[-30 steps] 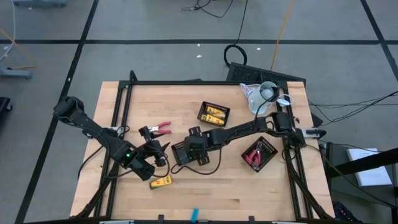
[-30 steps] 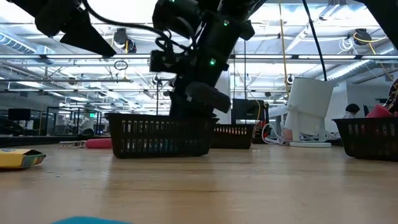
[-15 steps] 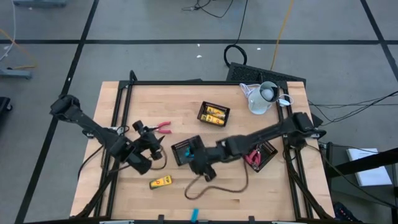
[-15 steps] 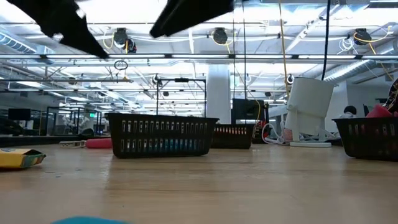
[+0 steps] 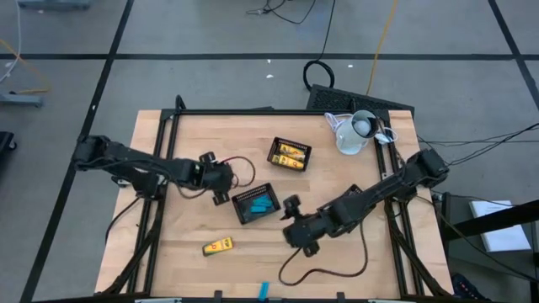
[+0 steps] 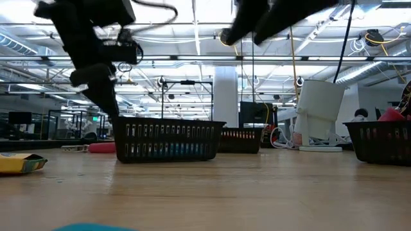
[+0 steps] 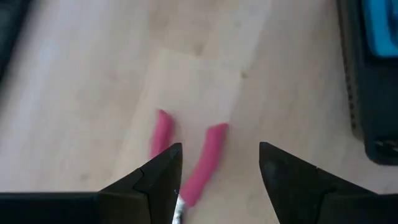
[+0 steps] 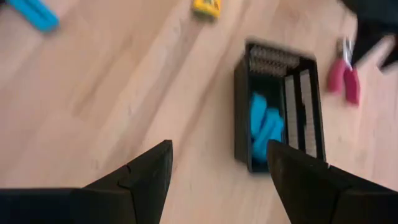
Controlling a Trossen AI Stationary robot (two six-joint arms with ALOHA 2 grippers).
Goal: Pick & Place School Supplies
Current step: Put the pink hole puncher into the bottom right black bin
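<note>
A pink-handled scissor-like tool (image 7: 198,163) lies flat on the wood. My left gripper (image 7: 217,167) is open above it, its fingers straddling one of the handles without touching; in the high view this gripper (image 5: 221,178) hides the tool. My right gripper (image 8: 217,158) is open and holds nothing; it hangs (image 5: 295,229) near and right of the middle mesh tray (image 5: 256,203), which holds blue pieces (image 8: 264,127). A yellow-and-black block (image 5: 218,247) and one blue piece (image 5: 264,290) lie loose near the table's near edge.
A far tray (image 5: 289,154) holds yellow-and-black blocks. The right arm covers most of the right tray (image 5: 360,202). A white jug (image 5: 357,132) stands at the far right corner. Cables loop on the wood beside both arms. Bare wood lies between the middle tray and the near edge.
My right gripper has risen from the middle tray and pulled back toward the table's near right, uncovering the blue pieces in it. My left gripper has moved slightly toward the far edge and has come down over the pink-handled tool.
</note>
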